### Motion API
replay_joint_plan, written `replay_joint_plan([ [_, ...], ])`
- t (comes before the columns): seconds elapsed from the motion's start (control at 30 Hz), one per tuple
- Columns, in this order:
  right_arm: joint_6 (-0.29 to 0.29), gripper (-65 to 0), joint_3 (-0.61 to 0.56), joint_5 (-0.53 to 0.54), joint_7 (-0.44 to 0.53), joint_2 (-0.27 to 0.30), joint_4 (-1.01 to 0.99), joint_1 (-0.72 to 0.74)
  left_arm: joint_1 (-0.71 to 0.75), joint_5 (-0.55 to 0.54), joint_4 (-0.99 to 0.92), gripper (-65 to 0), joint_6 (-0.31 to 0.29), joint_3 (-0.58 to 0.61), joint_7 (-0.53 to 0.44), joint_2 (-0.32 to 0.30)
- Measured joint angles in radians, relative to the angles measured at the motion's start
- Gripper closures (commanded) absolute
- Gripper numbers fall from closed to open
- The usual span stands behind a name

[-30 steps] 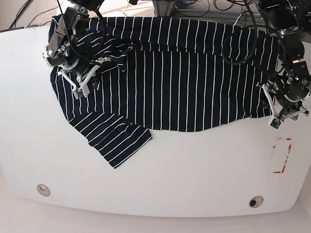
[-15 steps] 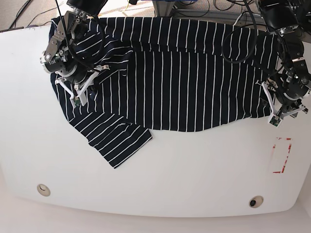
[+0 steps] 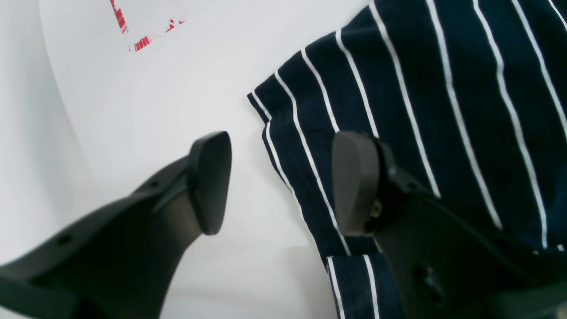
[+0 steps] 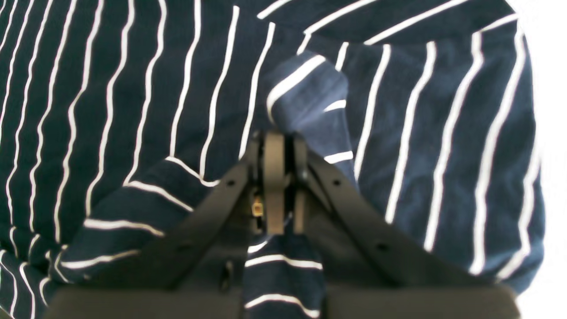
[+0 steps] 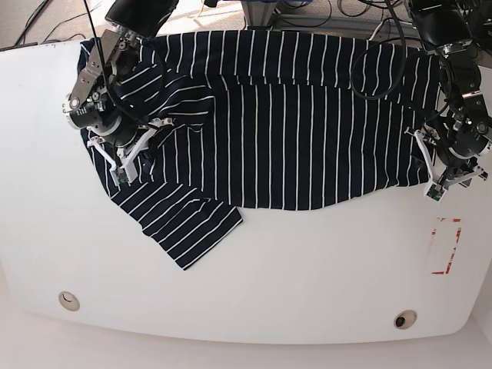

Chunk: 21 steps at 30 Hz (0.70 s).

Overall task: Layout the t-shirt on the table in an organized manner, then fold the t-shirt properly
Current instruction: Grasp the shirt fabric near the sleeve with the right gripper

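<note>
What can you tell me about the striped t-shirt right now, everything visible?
The dark navy cloth t-shirt with thin white stripes lies spread across the far half of the white table, mostly flat, one sleeve angled toward the near edge. Its cloth is rumpled and bunched near the right claw, which is shut on a pinched-up fold. The left claw is open at the opposite corner, one finger over the cloth, the other over bare table.

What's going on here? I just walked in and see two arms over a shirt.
A two-armed robot is laying out a dark navy white-striped cloth t-shirt on a smooth white table. The right gripper is shut on a pinched fold of fabric near one sleeve. The left gripper is open at the opposite corner, one finger over the cloth, the other over bare table. The shirt is spread but rumpled, not yet folded.
</note>
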Motion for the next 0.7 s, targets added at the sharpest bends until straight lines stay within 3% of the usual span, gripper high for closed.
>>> replay_joint_plan([
  [0.7, 0.000, -1.7, 0.006, -0.004, 0.011, 0.006, -0.054, 0.056, 0.014, -0.003, 0.000, -33.9, 0.000, 0.001, 0.000, 0.000],
])
